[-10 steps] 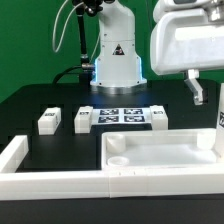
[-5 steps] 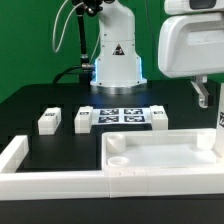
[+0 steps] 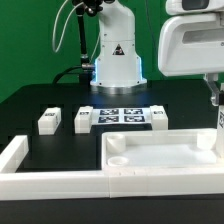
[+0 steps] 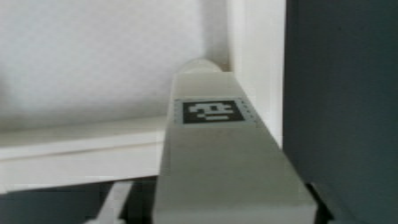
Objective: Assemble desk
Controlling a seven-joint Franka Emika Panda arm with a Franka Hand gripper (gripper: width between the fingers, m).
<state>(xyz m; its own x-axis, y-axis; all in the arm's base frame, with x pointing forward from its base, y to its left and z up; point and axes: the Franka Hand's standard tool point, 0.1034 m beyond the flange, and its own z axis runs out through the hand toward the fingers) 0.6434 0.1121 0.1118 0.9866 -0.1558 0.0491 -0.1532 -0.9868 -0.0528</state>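
Step in hand, by the look of it: taking hold of the white square-section plastic leg standing upright at the exterior view's right edge, in a corner hole at the right end of the white rectangular plastic tabletop panel with raised rim. Pincer right above that leg, down at its top end. In the wrist view, the same leg running along the middle of the picture, its black-and-white tag facing the camera squarely: well centred. Pincer spread or already pinching the leg: impossible to tell from either view, with no fingertip shown plainly.

To do it well:
- Close on two opposite flat faces, never across the corners, to prevent twisting.
- Take enough depth on the leg for a firm hold.
- Turn the leg in place, without lifting it, to screw it into the panel.
- Keep the leg vertical while turning it in its corner hole.
- Leave alone the three other white tagged legs, lying on the black bench to either side of the marker board, well apart from the pincer.
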